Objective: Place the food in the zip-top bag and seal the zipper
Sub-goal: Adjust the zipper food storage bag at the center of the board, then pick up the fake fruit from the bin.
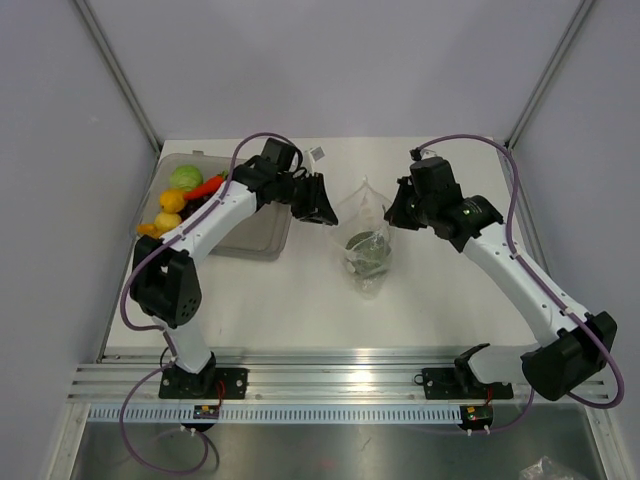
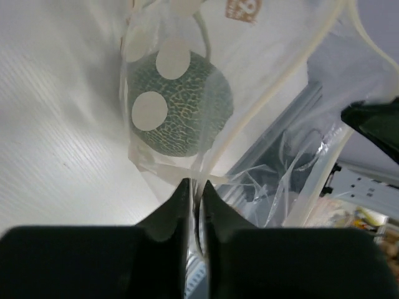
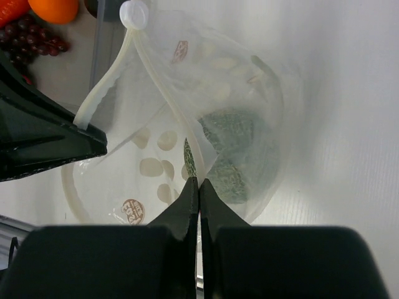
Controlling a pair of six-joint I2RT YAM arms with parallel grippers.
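Left claw is letting go of the bag rim and right claw clenches it, melon inside; a slipping pinch could drop the mouth, skewing the zipper.

You'll see the zip-top bag standing clear and crinkled, its mouth spread open and its whitish zipper unsealed. A green netted melon sits inside. The remaining food, seemingly yellow, green and red pieces, lies well to its left.
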